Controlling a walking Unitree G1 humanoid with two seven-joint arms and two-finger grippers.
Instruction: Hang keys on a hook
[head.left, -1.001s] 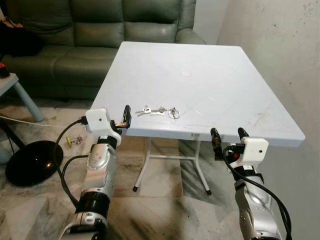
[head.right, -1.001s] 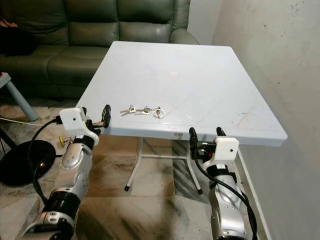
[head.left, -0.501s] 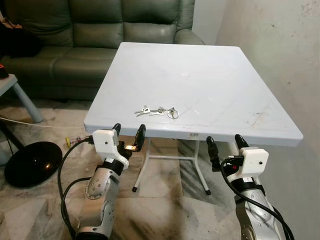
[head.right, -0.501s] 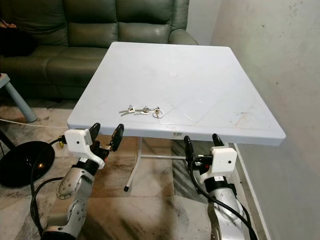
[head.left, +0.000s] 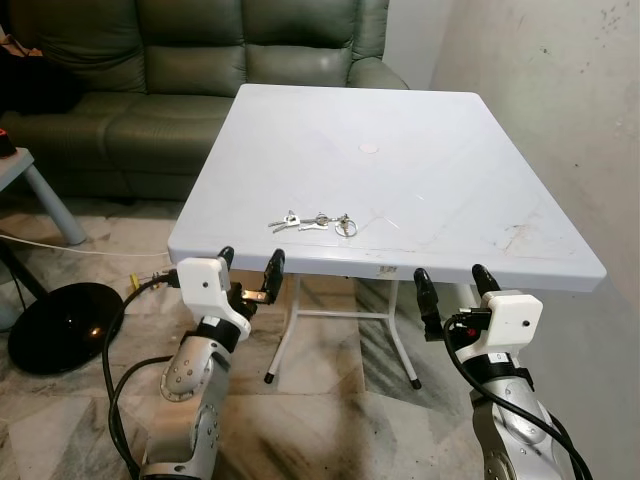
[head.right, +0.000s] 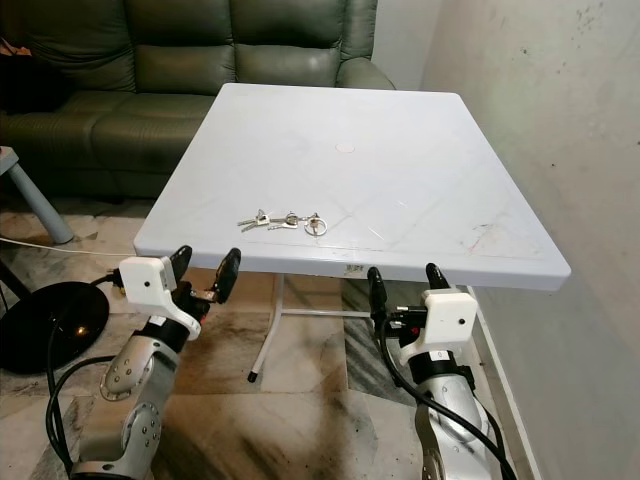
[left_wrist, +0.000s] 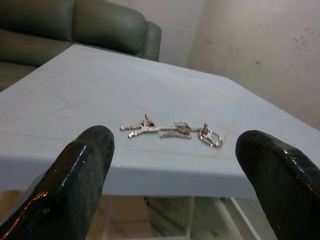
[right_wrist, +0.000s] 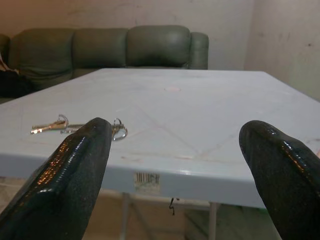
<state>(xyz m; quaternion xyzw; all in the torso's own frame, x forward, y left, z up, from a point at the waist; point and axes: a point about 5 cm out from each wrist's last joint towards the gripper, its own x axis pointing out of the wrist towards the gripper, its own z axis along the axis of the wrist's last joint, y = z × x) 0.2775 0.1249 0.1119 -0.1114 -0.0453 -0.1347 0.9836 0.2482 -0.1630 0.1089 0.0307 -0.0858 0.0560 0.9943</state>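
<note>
Holding our left hand (head.left: 247, 271) and right hand (head.left: 449, 288) wide open and empty just in front of the near edge of the white plastic worktop (head.left: 420, 190), we have grasped nothing. The bunch of small silver keys (head.left: 314, 222) lies flat near that edge, so pickup and hanging both remain, and we see no hook.

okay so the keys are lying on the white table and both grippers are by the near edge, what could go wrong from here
1. The keys lie flat on the smooth white table near its front edge; a poorly aimed grasp might push them along or off it.
2. The left gripper and right gripper, both open, sit in front of the table, a little above its top, so dipping too low while moving forward could clip the rim.
3. No hook is in view, so hanging may require turning away while holding thin keys.
</note>
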